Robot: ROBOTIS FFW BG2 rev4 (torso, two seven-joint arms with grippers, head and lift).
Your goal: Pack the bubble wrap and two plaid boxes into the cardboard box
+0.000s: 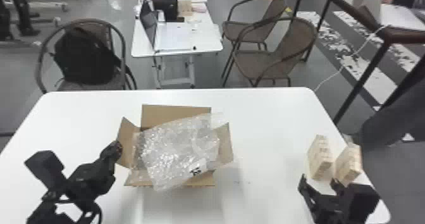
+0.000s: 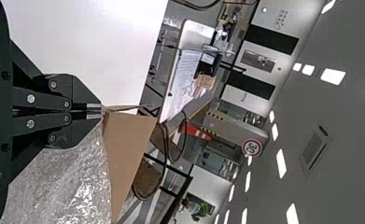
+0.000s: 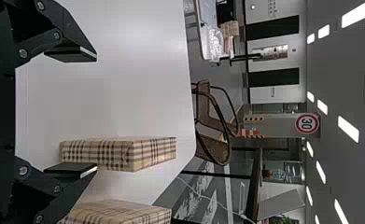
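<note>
The cardboard box (image 1: 175, 115) stands with its flaps up and out, bubble wrap (image 1: 180, 147) spread across its opening and over the front flap. At its left flap is my left gripper (image 1: 118, 146); in the left wrist view the same gripper (image 2: 101, 110) is shut on the upper edge of that cardboard flap (image 2: 126, 158), bubble wrap (image 2: 73, 186) beside it. My right gripper (image 1: 318, 179) is just in front of two upright plaid boxes (image 1: 319, 158) (image 1: 348, 164). The right wrist view shows this gripper (image 3: 96, 113) open, one finger close by the nearer plaid box (image 3: 124, 153).
The white table (image 1: 268, 112) extends between the cardboard box and the plaid boxes, which stand near its right edge. Beyond it are chairs (image 1: 275, 59), a bag (image 1: 85, 55) on another chair and a smaller table (image 1: 205, 46). A dark railing (image 1: 357, 77) runs at the right.
</note>
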